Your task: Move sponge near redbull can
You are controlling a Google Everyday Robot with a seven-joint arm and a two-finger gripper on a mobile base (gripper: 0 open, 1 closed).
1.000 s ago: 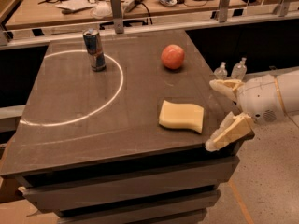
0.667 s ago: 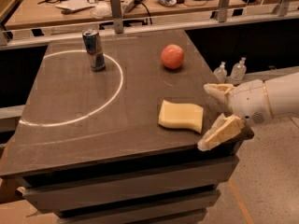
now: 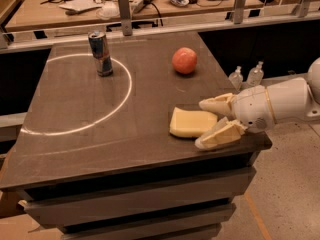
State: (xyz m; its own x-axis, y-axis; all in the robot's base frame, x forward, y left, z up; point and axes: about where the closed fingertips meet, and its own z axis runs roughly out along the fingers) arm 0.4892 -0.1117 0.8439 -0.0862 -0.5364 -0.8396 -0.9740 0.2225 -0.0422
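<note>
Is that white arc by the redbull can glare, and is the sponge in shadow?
Camera view: the arc is a thin curved line on the table, not diffuse glare; the redbull can stands just inside it; the sponge is evenly lit, with the open end effector straddling its right end.

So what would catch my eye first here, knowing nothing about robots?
The white arm's gripper is at the right edge of the table, its pale fingers open on either side of the yellow sponge. At the far left the redbull can stands upright inside a white ring, with a red apple at the far right.
</note>
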